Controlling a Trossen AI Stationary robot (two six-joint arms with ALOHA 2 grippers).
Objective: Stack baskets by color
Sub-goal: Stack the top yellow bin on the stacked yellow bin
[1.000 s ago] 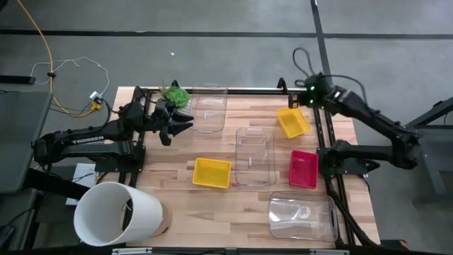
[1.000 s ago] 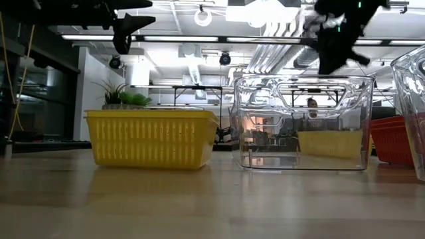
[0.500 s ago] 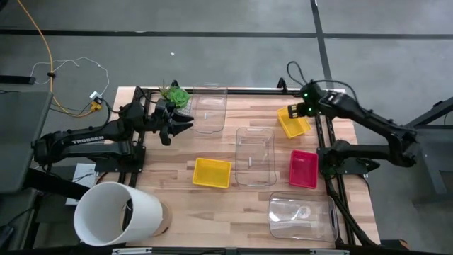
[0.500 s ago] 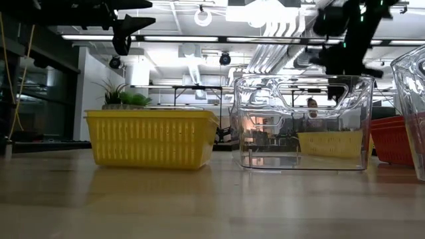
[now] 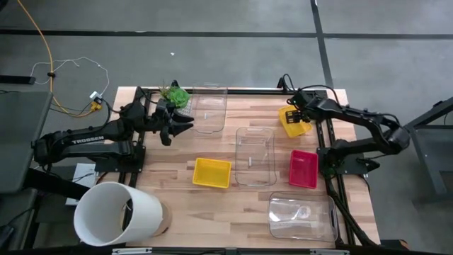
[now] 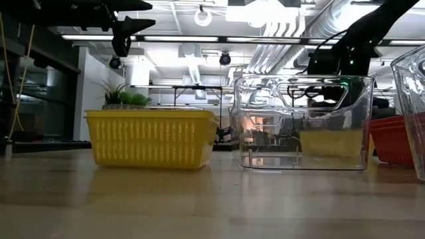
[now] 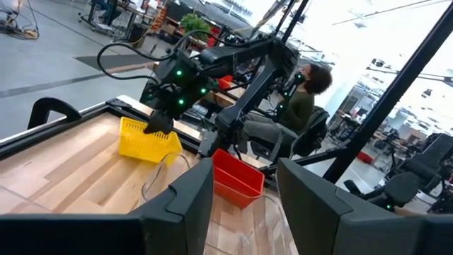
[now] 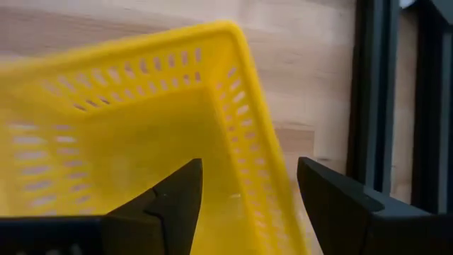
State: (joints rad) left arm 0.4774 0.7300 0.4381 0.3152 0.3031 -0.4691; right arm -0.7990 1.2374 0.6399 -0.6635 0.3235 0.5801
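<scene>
**Right pincer spread over the far yellow basket**

While the left arm waits beside the plant, its left pincer parted and holding nothing, the right pincer sits low over the yellow basket at the back. In the right wrist view its two fingers stand wide apart with the basket's mesh wall rising between them, not pressed by either. Whether a fingertip touches the plastic cannot be told.

Taking the middle clear basket as the landmark: the second yellow basket lies just to its left, towards the front of the surface. A red basket lies just to its right. Another clear basket stands behind it to the left, near the plant, and a third clear basket sits in front of it to the right, at the surface's front edge. A big white tub lies well to its left, at the front corner, partly off the surface.

From the low view, the back yellow basket is seen only dimly through the middle clear basket's walls, and the right arm shows as a dark shape above it. The red basket is cut off behind the nearest clear basket at the picture's edge. In the left wrist view a seated person shows in the room beyond, partly hidden by the right arm.
</scene>
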